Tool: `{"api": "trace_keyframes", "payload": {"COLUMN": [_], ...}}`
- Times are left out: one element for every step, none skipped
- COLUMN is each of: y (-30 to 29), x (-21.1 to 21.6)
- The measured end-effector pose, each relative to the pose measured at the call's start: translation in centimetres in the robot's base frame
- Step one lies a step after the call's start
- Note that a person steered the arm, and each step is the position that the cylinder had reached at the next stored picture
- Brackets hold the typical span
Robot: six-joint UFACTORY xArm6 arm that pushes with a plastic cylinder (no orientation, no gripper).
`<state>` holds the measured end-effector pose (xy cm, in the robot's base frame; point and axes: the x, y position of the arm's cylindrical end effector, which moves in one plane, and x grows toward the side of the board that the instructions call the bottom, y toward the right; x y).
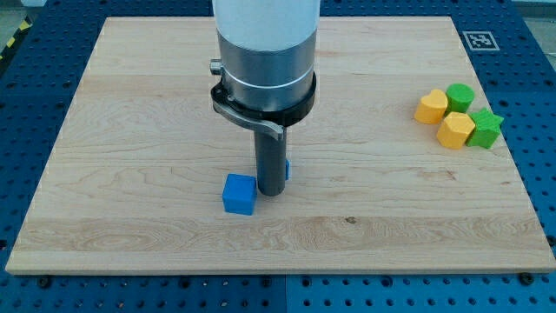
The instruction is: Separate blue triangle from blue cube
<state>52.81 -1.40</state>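
A blue cube [239,194] sits on the wooden board [130,130] below the view's middle. My tip [268,193] stands just to the cube's right, close to it or touching it. A sliver of a second blue block [286,169] shows at the rod's right edge; most of it is hidden behind the rod, and its shape cannot be made out. The rod stands between the two blue blocks.
At the view's right stand a yellow heart-like block [431,106], a green cylinder [460,96], a yellow hexagon-like block [455,130] and a green star [486,128], clustered together. The arm's white and grey body [265,52] hangs over the board's upper middle.
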Motion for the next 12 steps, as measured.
{"api": "trace_keyframes", "payload": {"y": [0.0, 0.0, 0.0, -0.4, -2.0, -2.2, 3.1, 5.5, 4.7, 2.6, 1.2, -0.1], "x": [-1.1, -2.4, -2.5, -2.5, -2.5, -2.6, -3.1, -3.7, -3.9, -2.9, -3.2, -6.4]}}
